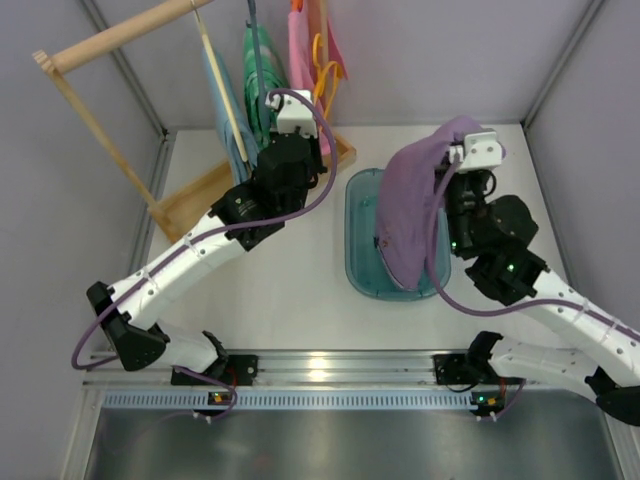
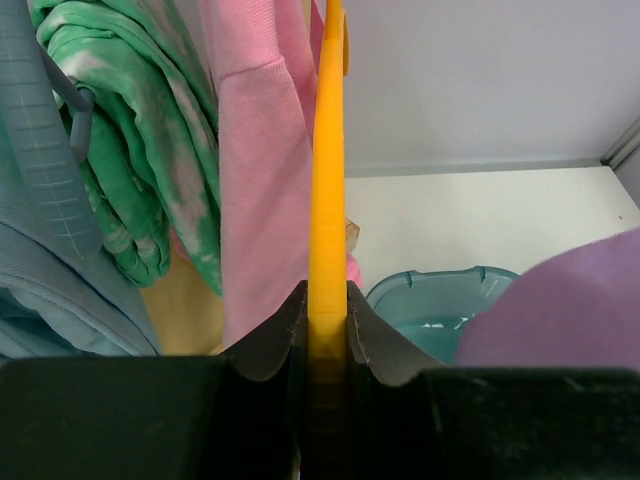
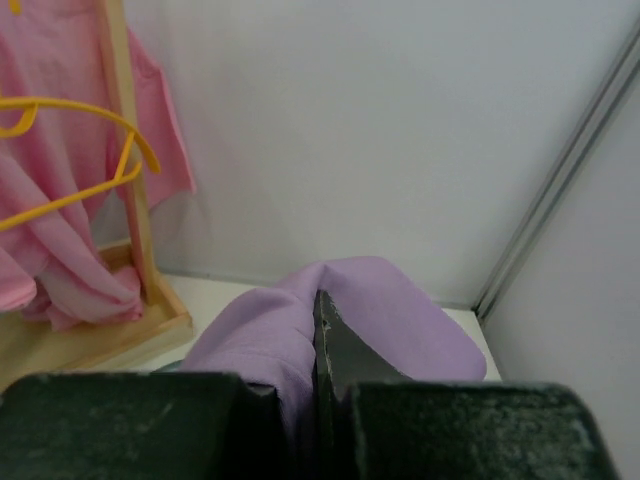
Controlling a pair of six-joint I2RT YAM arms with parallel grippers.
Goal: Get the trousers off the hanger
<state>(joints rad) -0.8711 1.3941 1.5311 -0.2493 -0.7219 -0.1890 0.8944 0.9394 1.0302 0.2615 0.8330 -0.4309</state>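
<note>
The lilac trousers point(image 1: 412, 205) hang from my right gripper point(image 1: 455, 140), which is shut on them above the teal tub point(image 1: 362, 250); the cloth drapes over the fingers in the right wrist view point(image 3: 390, 320) and shows at the right edge of the left wrist view point(image 2: 570, 310). The trousers are off the orange-yellow hanger point(image 1: 322, 68), which stays at the rack. My left gripper point(image 2: 328, 310) is shut on the hanger's yellow bar point(image 2: 328, 180). The hanger also shows bare in the right wrist view point(image 3: 90, 165).
A wooden rack point(image 1: 120, 35) at the back left holds light blue point(image 1: 222, 95), green point(image 1: 262, 60) and pink point(image 1: 305, 45) garments. Its wooden base point(image 1: 195, 205) lies on the table. Enclosure walls stand close behind and to the right.
</note>
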